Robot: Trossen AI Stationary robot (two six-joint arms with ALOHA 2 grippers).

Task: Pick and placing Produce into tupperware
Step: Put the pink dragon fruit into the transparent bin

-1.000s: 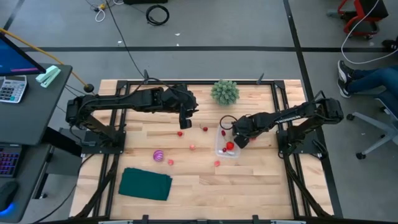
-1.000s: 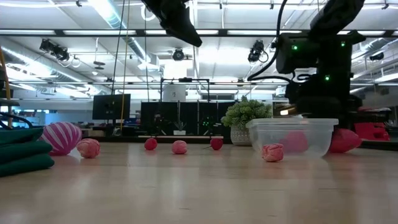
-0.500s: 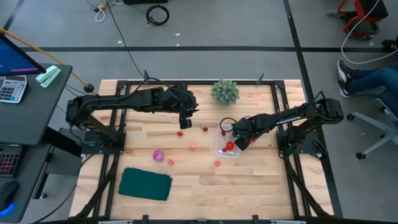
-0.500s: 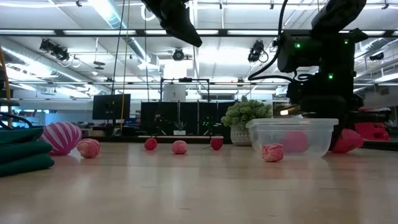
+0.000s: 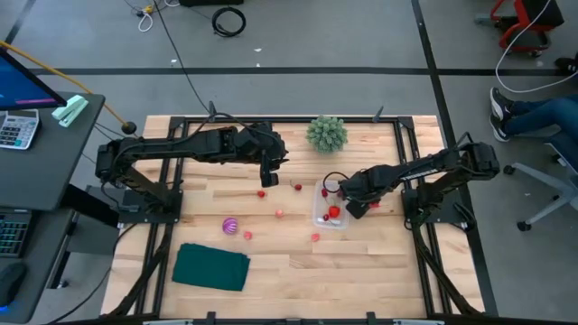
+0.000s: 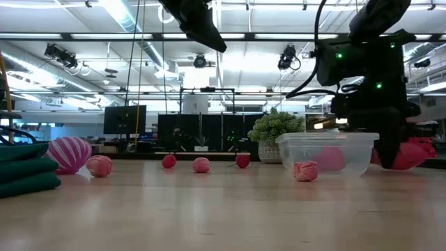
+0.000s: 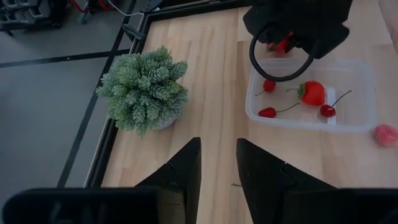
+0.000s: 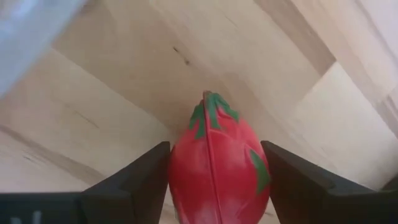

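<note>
One red piece [image 8: 217, 165] between right tool [image 8: 214, 168] fingers

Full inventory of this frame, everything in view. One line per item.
tupperware: 1, clear, right of table centre
pieces in tupperware: 4, red, inside it
loose small pieces: 5, red or pink, on the wood left of and in front of the tupperware
striped ball: 1, purple and white, left half of table
large piece: 1, red with green leaves, in the right end effector
plant: 1, green, back edge of table
cloth: 1, dark green, folded, front left
table: 1, light wood
calculator: 1, grey, side desk
left end effector: open, empty, raised left of centre
right end effector: part open around large piece, beside the tupperware
</note>
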